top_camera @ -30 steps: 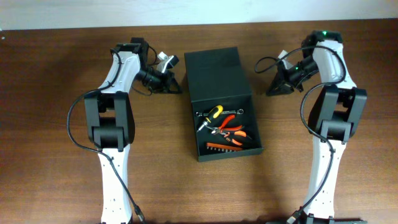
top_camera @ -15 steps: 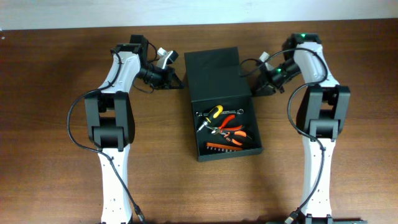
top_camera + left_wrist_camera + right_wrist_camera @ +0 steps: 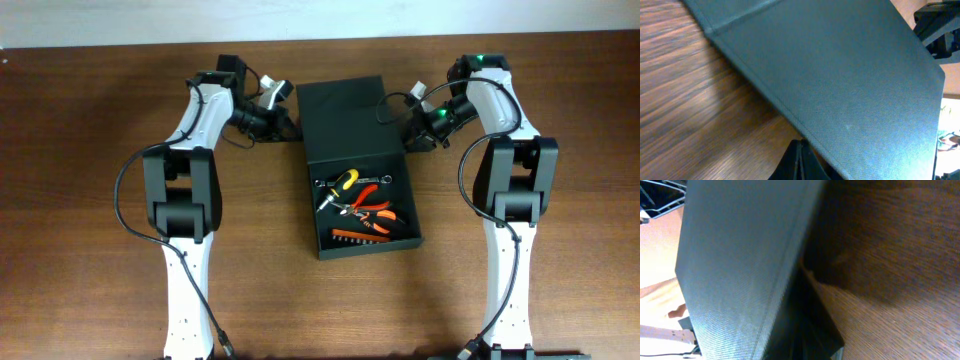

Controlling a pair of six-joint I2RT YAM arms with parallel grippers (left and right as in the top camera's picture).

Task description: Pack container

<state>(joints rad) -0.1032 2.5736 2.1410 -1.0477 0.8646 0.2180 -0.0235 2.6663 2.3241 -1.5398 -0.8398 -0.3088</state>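
Observation:
The dark green-black container (image 3: 313,215) stands open mid-table. Its flap lid (image 3: 348,115) lies back flat behind it. Inside are a yellow-handled screwdriver (image 3: 345,180), red-handled pliers (image 3: 372,196), a silver wrench and an orange bit strip (image 3: 360,237). My left gripper (image 3: 291,130) is shut, its tips at the lid's left edge. In the left wrist view the shut tips (image 3: 801,147) touch the edge of the lid (image 3: 840,75). My right gripper (image 3: 406,138) is at the lid's right edge. In the right wrist view its dark fingers (image 3: 807,315) look shut, tucked low against the lid (image 3: 740,255).
Brown wooden table (image 3: 90,220). A pale wall runs along the table's far edge (image 3: 320,20), just behind the lid. Both arms' white links stand left and right of the container.
Both grippers have moved inward to the lid's side edges, the right one further than the left. The container and tools have not moved.

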